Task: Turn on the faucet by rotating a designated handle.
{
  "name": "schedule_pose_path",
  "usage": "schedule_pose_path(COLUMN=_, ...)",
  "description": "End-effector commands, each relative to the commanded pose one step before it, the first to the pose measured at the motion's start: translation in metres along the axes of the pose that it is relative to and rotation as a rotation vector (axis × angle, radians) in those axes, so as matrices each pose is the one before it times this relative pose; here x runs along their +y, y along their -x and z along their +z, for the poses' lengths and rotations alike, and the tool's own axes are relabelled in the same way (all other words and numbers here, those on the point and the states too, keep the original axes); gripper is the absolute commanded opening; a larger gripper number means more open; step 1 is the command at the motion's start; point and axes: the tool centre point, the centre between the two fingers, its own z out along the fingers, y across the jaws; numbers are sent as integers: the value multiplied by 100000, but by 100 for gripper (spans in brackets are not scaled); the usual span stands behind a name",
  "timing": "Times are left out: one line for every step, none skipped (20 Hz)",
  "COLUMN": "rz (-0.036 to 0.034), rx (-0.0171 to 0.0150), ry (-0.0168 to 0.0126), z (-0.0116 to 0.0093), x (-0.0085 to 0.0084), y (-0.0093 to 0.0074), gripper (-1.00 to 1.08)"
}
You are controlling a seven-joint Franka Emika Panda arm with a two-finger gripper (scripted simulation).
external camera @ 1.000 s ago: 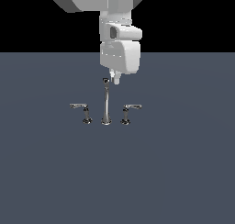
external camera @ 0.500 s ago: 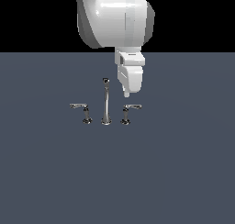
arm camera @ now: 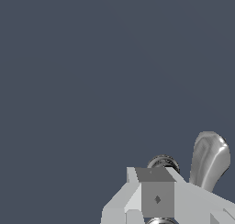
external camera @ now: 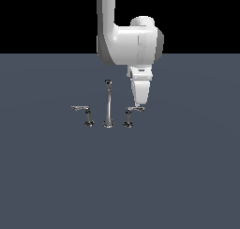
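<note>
Chrome faucet (external camera: 108,103) stands mid-tabletop (external camera: 178,176); the handle (external camera: 133,110) I want is the lever on the exterior view's right of the spout. My claw (external camera: 139,103) hangs at its arm tip, contact uncertain. Open or clenched, I cannot tell. Judging by this, approach nearly done; rotation remains.

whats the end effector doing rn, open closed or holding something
End effector: cannot be told open or closed; its tip sits right at the arm of the designated handle, with no grasp visible.
</note>
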Motion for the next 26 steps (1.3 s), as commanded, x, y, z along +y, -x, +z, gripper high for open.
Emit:
schedule_pose_path(rz=2919, rx=45, ry=-116, z=614, x=-418, y=-598, gripper=-100)
schedule_pose_path(rz=772, rx=0, ry=-6, z=169, x=-102, y=-163, gripper=-100)
schedule_pose_path(rz=614, rx=-4, ry=-5, z=133, x=-81, y=-130, gripper=-100)
schedule_pose_path(rz=453, rx=-9, ry=-4, z=96, x=-60, y=-96, gripper=-100)
schedule_pose_path(rz=293, rx=-14, ry=-3, z=59, x=-39, y=-62, gripper=-100)
schedule_pose_path(rz=128, rx=-18, ry=-2, z=21, x=-18, y=-25, gripper=-100)
schedule_pose_path(rz=0, rx=0, ry=0, z=-17, x=6, y=-11, gripper=-100)
schedule_pose_path(rz=-212, rx=-52, ry=0, z=-52, x=25, y=52, gripper=-100)
schedule_pose_path(rz=-288, rx=-27, ry=2, z=-73, x=39, y=61, gripper=-100)
schedule_pose_path(rz=-201, rx=-15, ry=1, z=-51, x=28, y=41, gripper=-100)
schedule_pose_path(rz=-84, rx=-6, ry=1, z=-19, x=10, y=21, gripper=-100)
schedule_pose_path(rz=0, rx=0, ry=0, z=0, x=0, y=0, gripper=-100)
schedule_pose_path(rz=0, rx=0, ry=0, z=0, x=0, y=0, gripper=-100)
schedule_pose_path(rz=0, rx=0, ry=0, z=0, x=0, y=0, gripper=-100)
schedule_pose_path(rz=45, rx=6, ry=-18, z=0, x=-9, y=-12, gripper=-100)
schedule_pose_path(rz=0, rx=0, ry=0, z=-1, x=288, y=-123, gripper=-100)
schedule_pose_path(rz=0, rx=0, ry=0, z=-1, x=290, y=-123, gripper=-100)
schedule_pose_path(rz=0, rx=0, ry=0, z=-1, x=292, y=-124, gripper=-100)
schedule_pose_path(rz=0, rx=0, ry=0, z=-1, x=294, y=-125, gripper=-100)
schedule_pose_path(rz=0, rx=0, ry=0, z=-1, x=296, y=-126, gripper=-100)
schedule_pose_path(rz=0, rx=0, ry=0, z=-1, x=298, y=-127, gripper=-100)
schedule_pose_path(rz=0, rx=0, ry=0, z=-1, x=300, y=-128, gripper=-100)
schedule_pose_path(rz=0, rx=0, ry=0, z=-1, x=302, y=-129, gripper=-100)
schedule_pose_path(rz=0, rx=0, ry=0, z=-1, x=304, y=-130, gripper=-100)
schedule_pose_path(rz=0, rx=0, ry=0, z=-1, x=306, y=-131, gripper=-100)
schedule_pose_path(rz=0, rx=0, ry=0, z=-1, x=308, y=-133, gripper=-100)
